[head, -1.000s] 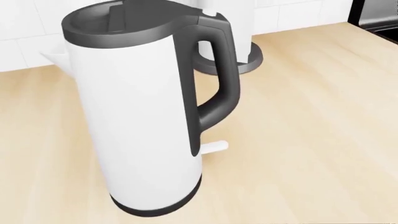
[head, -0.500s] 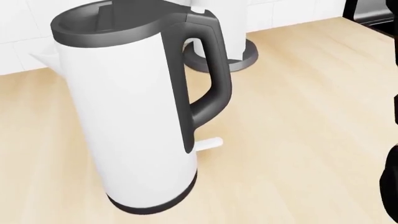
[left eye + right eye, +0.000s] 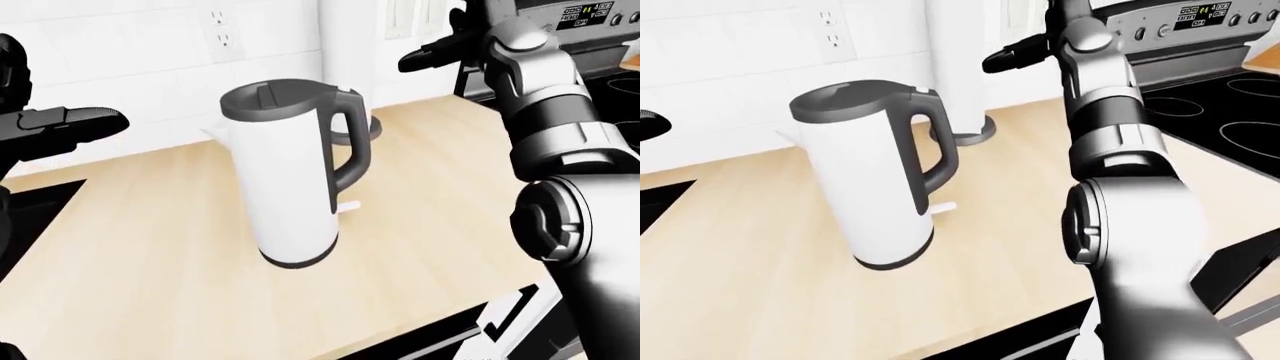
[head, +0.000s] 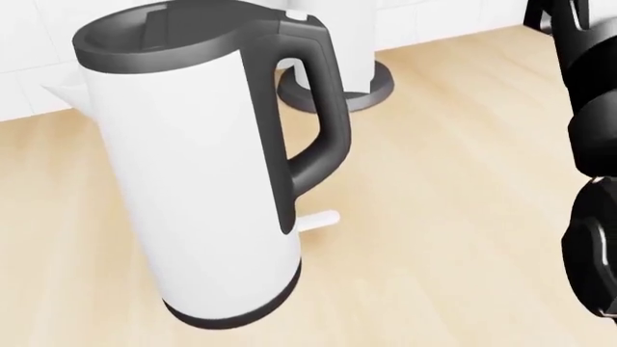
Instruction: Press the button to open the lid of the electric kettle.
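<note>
The electric kettle [image 3: 290, 172] has a white body, a dark grey lid [image 4: 159, 32] and a dark grey handle [image 4: 323, 108]. It stands upright on the wooden counter [image 3: 430, 202], handle to the right. A small light button tip [image 4: 295, 16] sits where the handle meets the lid. The lid lies flat and closed. My right hand [image 3: 435, 45] is raised above and to the right of the kettle, fingers spread, touching nothing. My left hand [image 3: 85, 120] hovers at the left edge, apart from the kettle, with a finger stretched out.
A tall white appliance [image 3: 350, 45] on a round grey base [image 4: 362, 90] stands just behind the kettle. A black stove [image 3: 1220, 97] lies to the right. A dark recess [image 3: 30, 206] cuts into the counter at the left. The counter edge [image 3: 400, 330] runs along the bottom.
My right arm has risen into the head view along its right edge. The kettle has drifted slightly left in the picture as the camera shifted.
</note>
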Controlling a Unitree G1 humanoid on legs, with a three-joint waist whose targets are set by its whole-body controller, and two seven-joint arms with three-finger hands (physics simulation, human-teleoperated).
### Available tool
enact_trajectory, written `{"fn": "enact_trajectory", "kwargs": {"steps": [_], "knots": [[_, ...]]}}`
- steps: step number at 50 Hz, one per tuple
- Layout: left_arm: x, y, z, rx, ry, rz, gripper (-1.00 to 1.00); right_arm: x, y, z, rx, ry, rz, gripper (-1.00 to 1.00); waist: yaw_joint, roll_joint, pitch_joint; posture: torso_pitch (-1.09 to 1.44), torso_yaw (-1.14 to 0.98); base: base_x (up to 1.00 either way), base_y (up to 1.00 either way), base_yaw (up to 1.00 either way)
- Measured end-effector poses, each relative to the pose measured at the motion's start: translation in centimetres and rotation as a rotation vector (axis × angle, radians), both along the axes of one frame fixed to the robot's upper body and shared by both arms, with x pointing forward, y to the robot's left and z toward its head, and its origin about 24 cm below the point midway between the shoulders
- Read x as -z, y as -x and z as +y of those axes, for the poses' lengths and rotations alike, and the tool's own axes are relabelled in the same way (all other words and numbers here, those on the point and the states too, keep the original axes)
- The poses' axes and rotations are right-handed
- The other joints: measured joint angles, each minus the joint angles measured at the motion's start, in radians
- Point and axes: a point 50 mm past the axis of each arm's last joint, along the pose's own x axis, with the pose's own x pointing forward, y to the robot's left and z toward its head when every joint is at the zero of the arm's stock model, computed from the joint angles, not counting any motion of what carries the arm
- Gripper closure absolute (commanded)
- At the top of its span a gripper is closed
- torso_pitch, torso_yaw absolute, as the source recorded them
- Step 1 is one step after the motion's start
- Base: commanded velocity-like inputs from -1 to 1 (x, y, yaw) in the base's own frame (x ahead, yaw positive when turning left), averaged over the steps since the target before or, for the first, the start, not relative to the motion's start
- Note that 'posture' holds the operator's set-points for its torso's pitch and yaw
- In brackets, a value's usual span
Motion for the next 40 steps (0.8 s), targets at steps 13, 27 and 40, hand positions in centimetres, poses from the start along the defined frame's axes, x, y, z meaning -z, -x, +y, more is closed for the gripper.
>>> {"fn": "enact_trajectory", "kwargs": {"steps": [13, 27, 40], "knots": [[0.1, 0.1, 0.1, 0.000, 0.002, 0.003, -1.00, -1.0, 0.0, 1.3, -0.022, -0.050, -0.009, -1.00, -0.003, 0.000, 0.000, -0.31, 0.00, 0.00, 0.00, 0.00], [0.1, 0.1, 0.1, 0.002, 0.009, 0.003, -1.00, 1.3, -0.4, 2.6, -0.082, -0.078, 0.094, -1.00, 0.000, 0.000, 0.002, -0.31, 0.00, 0.00, 0.00, 0.00], [0.0, 0.1, 0.0, 0.006, 0.009, 0.002, -1.00, 1.2, -0.4, 3.9, -0.133, -0.095, 0.110, -1.00, -0.003, 0.003, -0.001, -0.31, 0.00, 0.00, 0.00, 0.00]]}}
